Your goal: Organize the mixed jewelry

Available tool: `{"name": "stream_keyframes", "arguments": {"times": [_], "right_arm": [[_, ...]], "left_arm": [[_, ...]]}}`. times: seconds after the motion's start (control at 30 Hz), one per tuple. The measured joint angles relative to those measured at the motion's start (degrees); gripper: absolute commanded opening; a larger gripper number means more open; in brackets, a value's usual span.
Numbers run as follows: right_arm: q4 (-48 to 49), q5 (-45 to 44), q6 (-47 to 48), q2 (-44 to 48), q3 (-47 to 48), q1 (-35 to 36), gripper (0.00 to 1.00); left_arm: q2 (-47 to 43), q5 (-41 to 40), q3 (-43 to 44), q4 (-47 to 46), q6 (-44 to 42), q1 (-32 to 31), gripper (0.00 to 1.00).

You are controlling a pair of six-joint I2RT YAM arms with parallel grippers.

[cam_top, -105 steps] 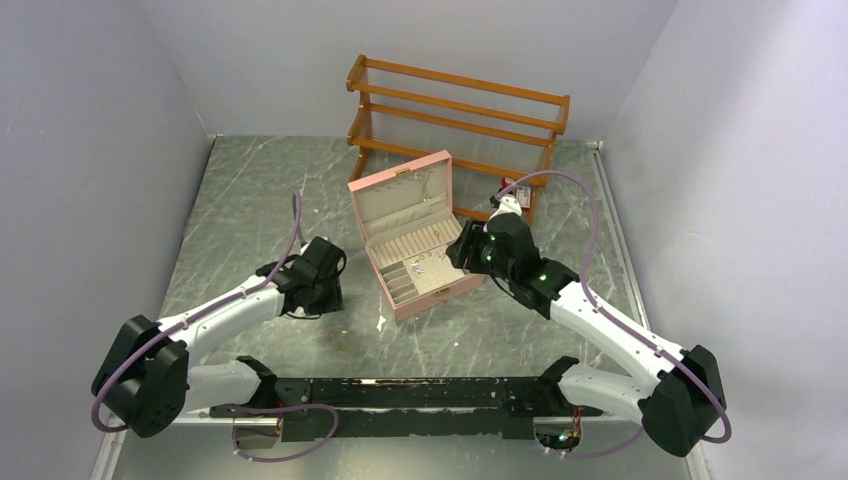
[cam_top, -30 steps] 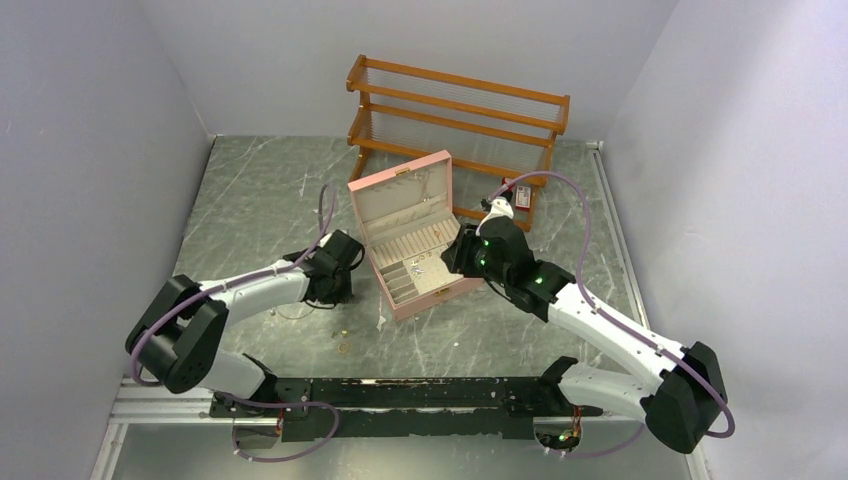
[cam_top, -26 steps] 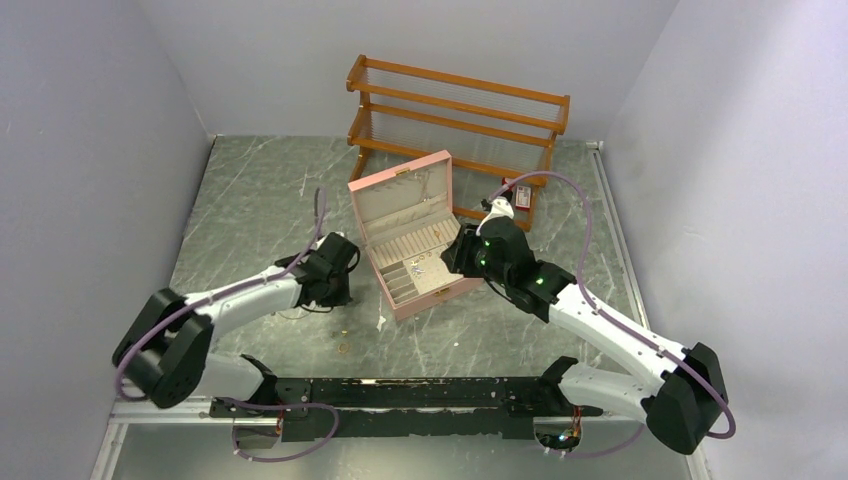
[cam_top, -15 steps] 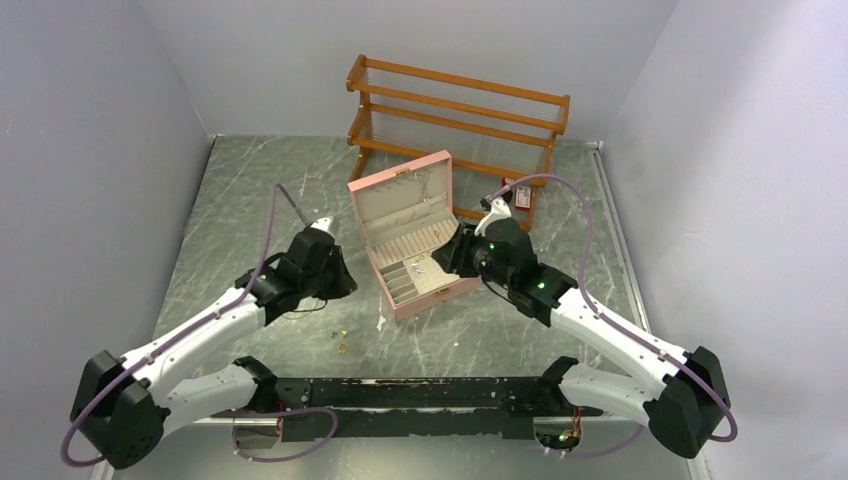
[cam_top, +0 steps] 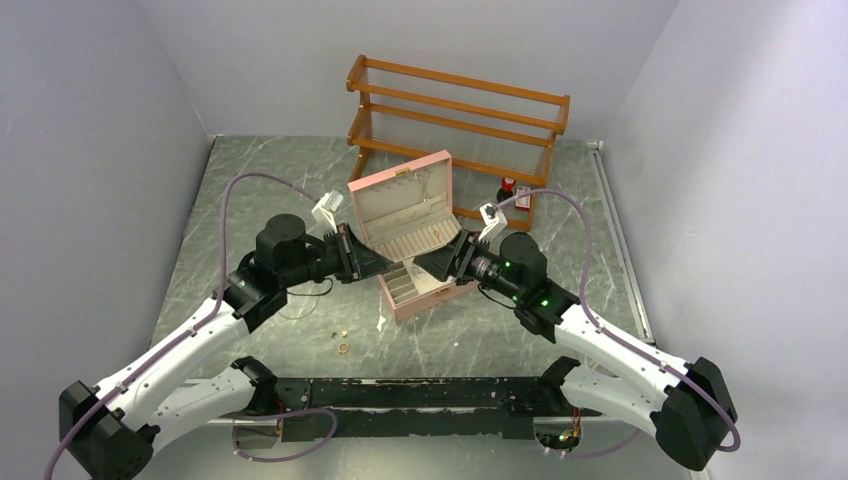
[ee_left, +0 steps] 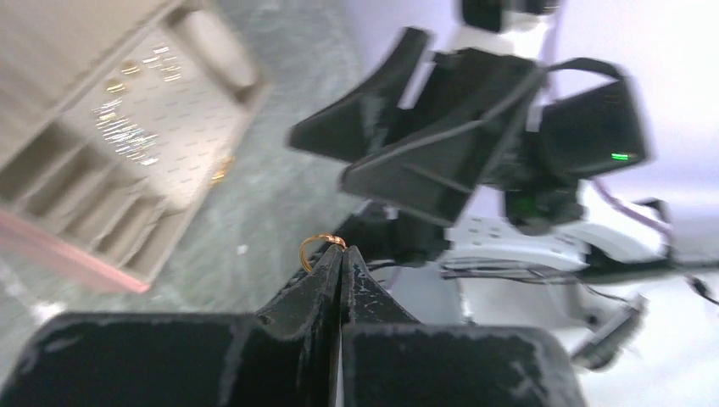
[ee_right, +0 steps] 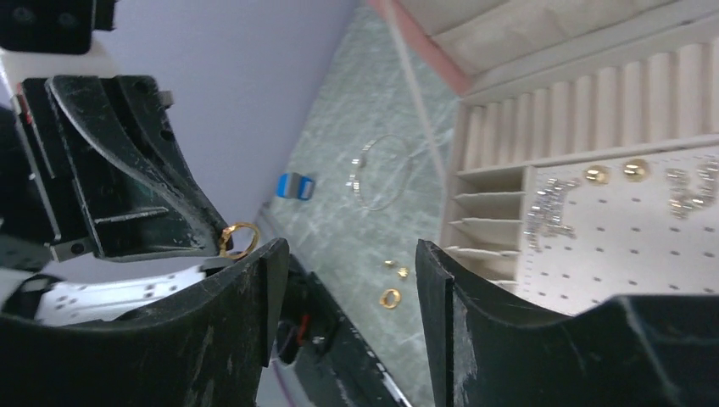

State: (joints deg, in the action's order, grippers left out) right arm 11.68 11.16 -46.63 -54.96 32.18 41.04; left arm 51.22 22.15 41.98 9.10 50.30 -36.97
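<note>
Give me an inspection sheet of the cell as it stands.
Surface: grey marble table.
Job's things: gold ring pinched by left gripper; chain loop and three gold pieces loose on table; studs in pink box.
Clutter: blue object near chain; red-and-black bottle by wooden rack.
Grippers: left gripper shut on ring; right gripper open, empty.
Cables: purple cables arc free over both arms.
Surroundings: wooden rack at back, grey walls.
</note>
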Motion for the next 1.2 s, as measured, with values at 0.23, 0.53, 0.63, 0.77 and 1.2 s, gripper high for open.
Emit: {"name": "stream_keyframes", "arguments": {"times": [0.23, 0.53, 0.63, 0.77, 1.2], "right_arm": [[11.19, 4.98, -7.48, 0.83, -2.01, 0.13, 0.58], [25.92, 7.78, -15.54, 1.07, -2.69, 1.07, 0.55], [26.43, 6.93, -15.08, 2.86, -2.69, 1.57, 0.53], [21.84, 3.30, -9.64, 6.40, -2.12, 2.75, 0.51], [9.70, -13.33, 27.32, 5.18, 2.32, 13.62, 0.50]], "left_arm": [[0.57, 10.47, -0.48, -18.60, 9.77, 0.00, 0.05], [2.73, 16.22, -1.86, -38.95, 20.55, 0.00, 0.05], [2.89, 16.20, -1.84, -40.81, 21.31, 0.00, 0.05], [2.67, 14.78, -1.07, -38.16, 19.93, 0.00, 0.05], [4.17, 0.68, 9.44, -13.88, 17.81, 0.00, 0.05]]}}
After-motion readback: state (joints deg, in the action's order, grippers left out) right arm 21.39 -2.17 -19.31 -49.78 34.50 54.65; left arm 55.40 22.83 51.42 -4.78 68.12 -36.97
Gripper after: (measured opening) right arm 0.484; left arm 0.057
